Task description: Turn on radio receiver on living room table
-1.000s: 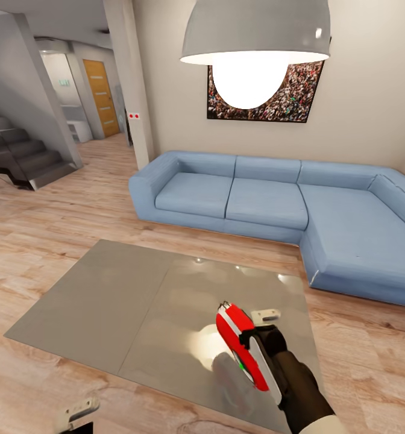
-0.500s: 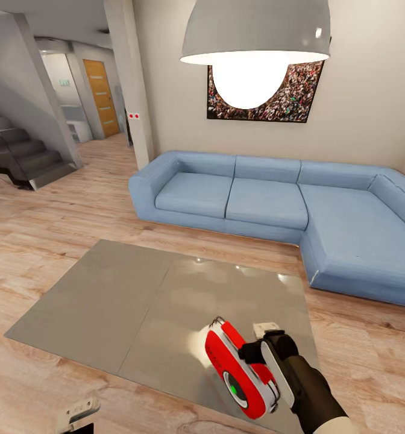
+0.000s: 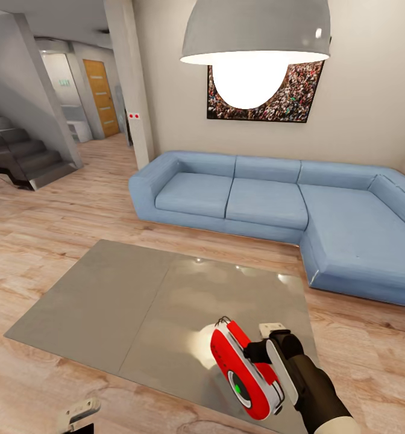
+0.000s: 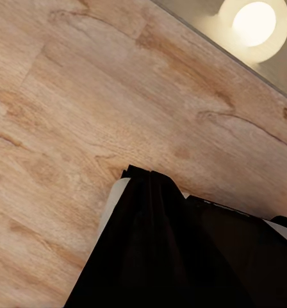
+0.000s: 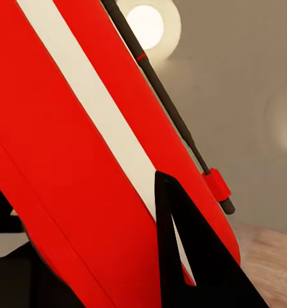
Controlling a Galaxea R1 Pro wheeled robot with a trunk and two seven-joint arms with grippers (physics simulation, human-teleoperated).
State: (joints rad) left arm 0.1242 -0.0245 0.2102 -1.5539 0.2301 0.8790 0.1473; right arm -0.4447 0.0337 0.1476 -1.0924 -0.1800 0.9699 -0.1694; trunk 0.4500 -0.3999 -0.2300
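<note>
Left tool (image 3: 77,413) hangs idle low over the floor, its opening impossible to judge. Over the tabletop's (image 3: 106,301) near right corner, the right tool (image 3: 273,355) clamps the radio receiver (image 3: 244,374) (dial glowing green, likely switched on).

A blue L-shaped sofa (image 3: 269,211) stands against the beige back wall (image 3: 365,90), its long arm running down the right side. Above it hangs a framed crowd photo (image 3: 287,99), partly hidden by a grey pendant lamp (image 3: 257,30) with a glowing white bulb (image 3: 248,84). A square pillar (image 3: 130,78) stands left of the sofa. Behind it, a hallway ends in an orange door (image 3: 101,96). Dark stairs (image 3: 21,157) rise at far left. Light wood plank floor (image 3: 58,211) (image 4: 86,115) covers the room.
</note>
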